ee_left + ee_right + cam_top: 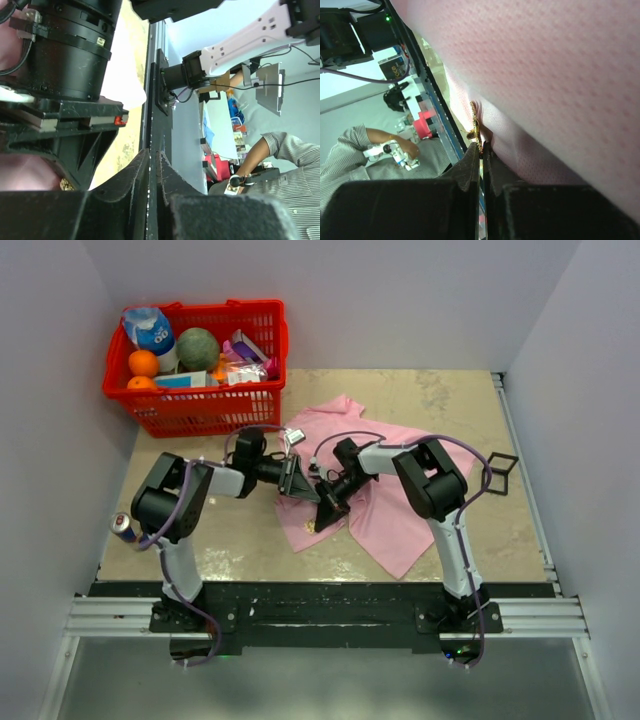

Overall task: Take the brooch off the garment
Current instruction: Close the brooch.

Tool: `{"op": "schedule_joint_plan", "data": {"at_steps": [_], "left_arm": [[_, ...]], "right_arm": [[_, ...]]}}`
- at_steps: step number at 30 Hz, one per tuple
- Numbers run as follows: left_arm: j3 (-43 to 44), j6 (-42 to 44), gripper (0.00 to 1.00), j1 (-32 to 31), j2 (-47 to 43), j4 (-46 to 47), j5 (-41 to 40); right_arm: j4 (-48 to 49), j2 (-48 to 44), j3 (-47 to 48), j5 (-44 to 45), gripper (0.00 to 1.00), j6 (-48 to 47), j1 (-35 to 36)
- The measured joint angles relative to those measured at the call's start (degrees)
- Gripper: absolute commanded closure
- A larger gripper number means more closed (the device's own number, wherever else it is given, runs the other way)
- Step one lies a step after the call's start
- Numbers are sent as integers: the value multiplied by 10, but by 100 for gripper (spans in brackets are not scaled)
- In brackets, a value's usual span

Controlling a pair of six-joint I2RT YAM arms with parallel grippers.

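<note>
Seen from above, a pink shirt (pixel 390 510) lies crumpled at the middle of a mottled beige bench (pixel 450 400), 1 sleeve pointing to 12 o'clock and the hem spreading toward 5 o'clock. 2 arms reach in from the near edge and meet over the shirt's left border, at about 9 o'clock of the cloth. The left pincer (pixel 297 480) lies nearly level, pointing toward 3 o'clock; in its own wrist view its 2 fingers sit together with only a thin slit between them, nothing visible in the slit, and the black body of the other arm's wrist looms just beside it. The right pincer (pixel 328 510) comes in from 3 o'clock and angles down toward 7 o'clock. Its wrist view shows the fingers pressed together at the brooch (pixel 475 127), a small gold cluster on the edge of the pink cloth, with the brooch's lower end caught at the fingertips. The brooch is on the shirt's left edge, toward the near side. A small pale part of the left arm's wrist sits at the shirt's 11 o'clock. A red basket (pixel 262 360) of groceries stands at the bench's 10 o'clock corner, and a can (pixel 122 527) lies at the 8 o'clock edge.
</note>
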Motion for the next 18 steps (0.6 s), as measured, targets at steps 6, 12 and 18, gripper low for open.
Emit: {"op": "schedule_joint_plan", "data": {"at_steps": [6,12,18], "left_arm": [[43,129,96,25,-21,-172,0],[123,397,100,28,-8,-472,-46],[41,416,100,28,-8,-515,-132]], "right_arm": [[0,0,-1,-1,100,0,-1],[1,4,-1,-9,100,-4,-2],[3,5,-1,-14,100,-7,-4]]}}
